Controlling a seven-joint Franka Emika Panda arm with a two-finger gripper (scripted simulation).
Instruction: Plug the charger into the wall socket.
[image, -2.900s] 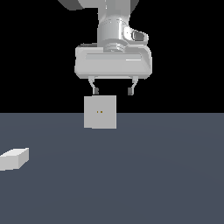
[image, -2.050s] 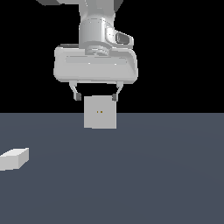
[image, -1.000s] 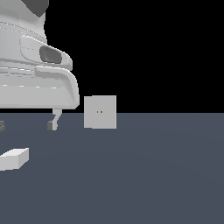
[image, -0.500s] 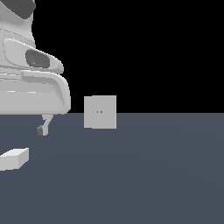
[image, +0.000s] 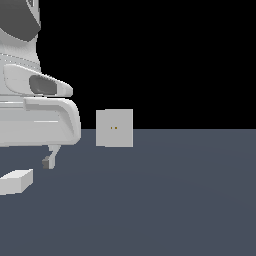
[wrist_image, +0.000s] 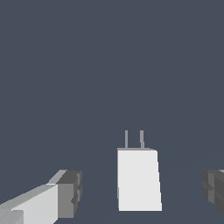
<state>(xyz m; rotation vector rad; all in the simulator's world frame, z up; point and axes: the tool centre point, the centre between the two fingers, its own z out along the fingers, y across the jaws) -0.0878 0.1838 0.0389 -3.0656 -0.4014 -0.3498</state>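
Observation:
The charger (image: 16, 181) is a small off-white block lying flat on the dark surface at the exterior view's left. In the wrist view the charger (wrist_image: 138, 179) shows two thin prongs (wrist_image: 133, 139) at one end. My gripper (wrist_image: 142, 188) hangs open above it, with one dark fingertip on each side and clear of the block. The exterior view shows only one finger (image: 48, 160), just above and beside the charger. The wall socket (image: 115, 128), an upright off-white square with two orange dots, stands farther back, to the exterior view's right of the gripper.
A plain dark grey surface (image: 175, 200) carries both things. Behind it is black background. The large white hand body (image: 35, 120) fills the exterior view's left side.
The gripper has moved from in front of the wall socket toward the exterior view's left and come down over the charger. It stays open. The charger and socket have not moved.

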